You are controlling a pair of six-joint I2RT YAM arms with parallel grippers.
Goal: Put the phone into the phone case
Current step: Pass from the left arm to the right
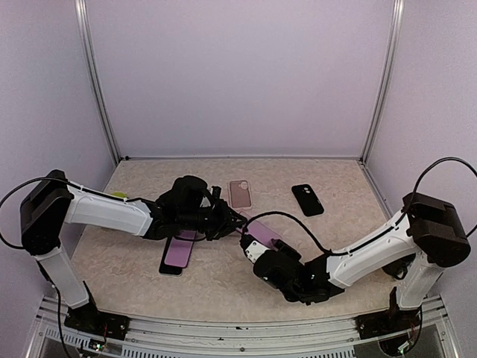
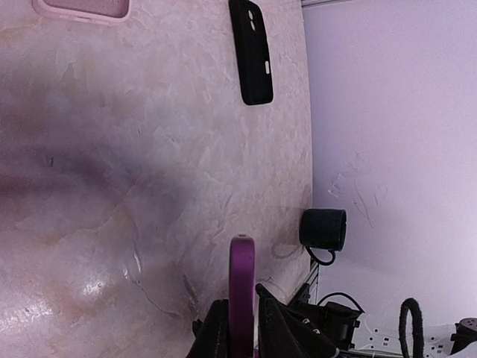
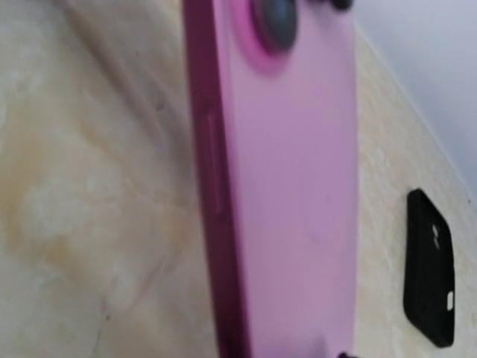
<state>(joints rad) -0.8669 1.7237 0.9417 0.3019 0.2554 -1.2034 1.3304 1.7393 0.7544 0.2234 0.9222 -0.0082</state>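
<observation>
the left claw pinches the purple case (image 3: 291, 186), held on edge. the phone (image 1: 177, 253) lies flat on the counter (image 1: 343, 186) near the left claw (image 1: 226, 218); i cannot tell whether the right claw is spread.

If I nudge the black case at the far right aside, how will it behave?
The black case lies flat, so it should slide rather than tip or roll. It looks thin, so probably light and a little bendy. The table looks smooth, so it may skid.
</observation>
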